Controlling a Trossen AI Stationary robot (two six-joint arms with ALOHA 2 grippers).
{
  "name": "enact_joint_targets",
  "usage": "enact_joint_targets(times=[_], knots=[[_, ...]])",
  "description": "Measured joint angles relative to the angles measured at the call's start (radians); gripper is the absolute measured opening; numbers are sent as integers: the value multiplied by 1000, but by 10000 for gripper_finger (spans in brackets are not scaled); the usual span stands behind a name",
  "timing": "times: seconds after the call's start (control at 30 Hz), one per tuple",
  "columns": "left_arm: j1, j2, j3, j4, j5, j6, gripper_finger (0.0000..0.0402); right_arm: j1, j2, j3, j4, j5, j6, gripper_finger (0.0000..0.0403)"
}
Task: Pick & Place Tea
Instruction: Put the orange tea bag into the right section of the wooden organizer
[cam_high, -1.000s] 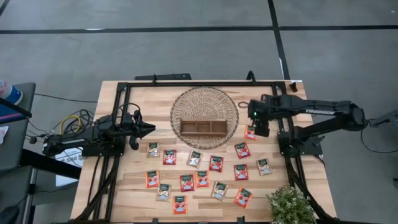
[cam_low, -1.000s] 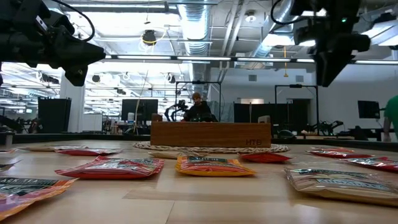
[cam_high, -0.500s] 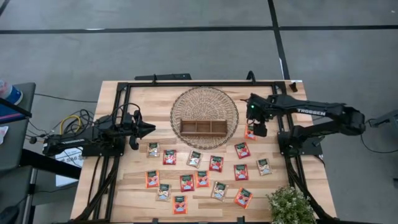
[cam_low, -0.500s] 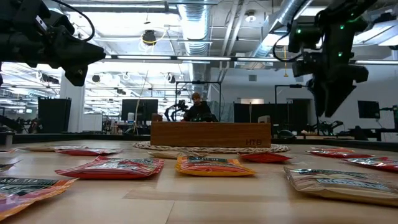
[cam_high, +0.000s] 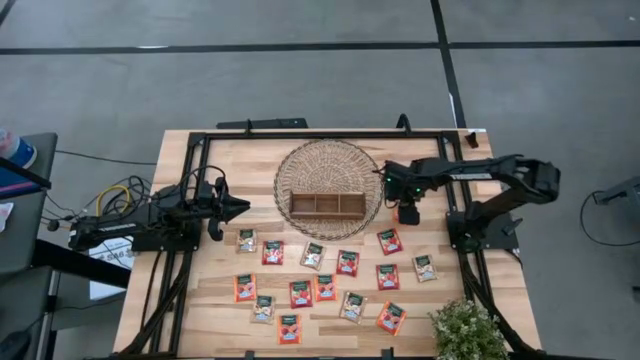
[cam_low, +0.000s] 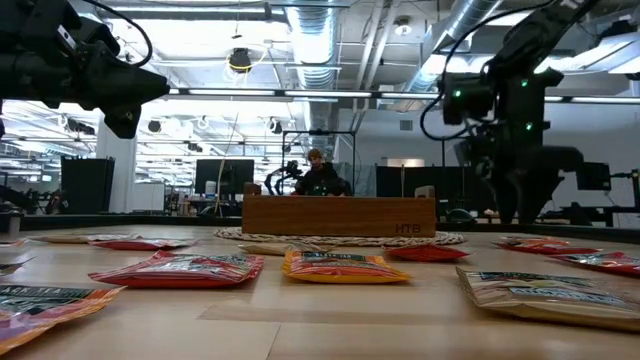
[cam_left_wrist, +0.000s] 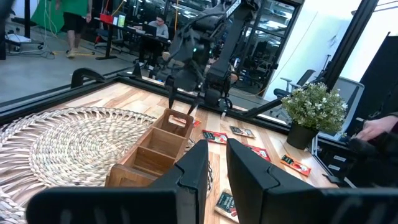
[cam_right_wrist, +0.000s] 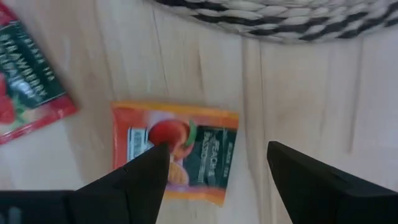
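A pale wooden table (cam_high: 205, 300), framed by black rails, is being seen from above. A round wicker basket (cam_high: 329, 177) is lying flat near its far middle, with a brown wooden tray (cam_high: 328, 204) sitting on it. Tea sachets (cam_high: 347, 262), red, orange and pale with dark tops, are lying scattered flat across the near half, apart from one another. An orange sachet (cam_right_wrist: 175, 149) is lying just beside the basket's rim. A small green plant (cam_high: 466, 330) is standing at the near right corner.
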Motion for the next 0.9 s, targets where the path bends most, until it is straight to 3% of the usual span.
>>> enact_joint_targets(times=[0.17, 0.57, 0.7, 0.9], knots=[[0, 0, 0, 0, 0, 0, 50, -2, 68, 0, -15, -1, 0, 265], [0, 0, 0, 0, 0, 0, 50, -16, 90, -13, 5, -31, 17, 253], [0, 0, 0, 0, 0, 0, 50, -16, 102, -13, 6, -32, 19, 206], [0, 0, 0, 0, 0, 0, 50, -15, 100, -14, 11, -46, 18, 94]])
